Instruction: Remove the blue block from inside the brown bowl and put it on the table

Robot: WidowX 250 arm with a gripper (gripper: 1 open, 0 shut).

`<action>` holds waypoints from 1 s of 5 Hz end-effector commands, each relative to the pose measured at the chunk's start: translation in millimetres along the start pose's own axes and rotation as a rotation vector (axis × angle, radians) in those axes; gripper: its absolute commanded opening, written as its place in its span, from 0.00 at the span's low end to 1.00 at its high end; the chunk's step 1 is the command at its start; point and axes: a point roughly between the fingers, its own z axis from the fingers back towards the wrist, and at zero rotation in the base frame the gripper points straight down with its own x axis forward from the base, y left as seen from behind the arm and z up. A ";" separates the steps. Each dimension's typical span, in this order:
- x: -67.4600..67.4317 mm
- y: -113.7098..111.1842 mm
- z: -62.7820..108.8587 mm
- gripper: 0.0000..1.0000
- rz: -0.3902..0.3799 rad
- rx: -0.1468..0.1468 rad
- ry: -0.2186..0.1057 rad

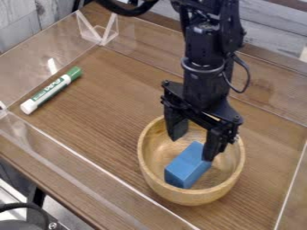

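A bright blue block lies inside the brown bowl, a round light wooden bowl at the front right of the table. My black gripper hangs from above with its fingers reaching down into the bowl. The jaws stand open, one finger left of the block's far end and the other on its right, so they straddle it. Nothing is gripped. The near end of the block shows clearly; its far end sits between the fingers.
A green-and-white marker lies at the left of the table. Low clear acrylic walls edge the tabletop, with a clear folded stand at the back left.
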 end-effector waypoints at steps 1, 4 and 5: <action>4.9 -3.3 11.4 1.00 -0.029 -0.013 -0.059; 5.3 -3.3 12.6 1.00 -0.048 -0.044 -0.080; 5.3 -2.6 13.0 1.00 -0.053 -0.052 -0.086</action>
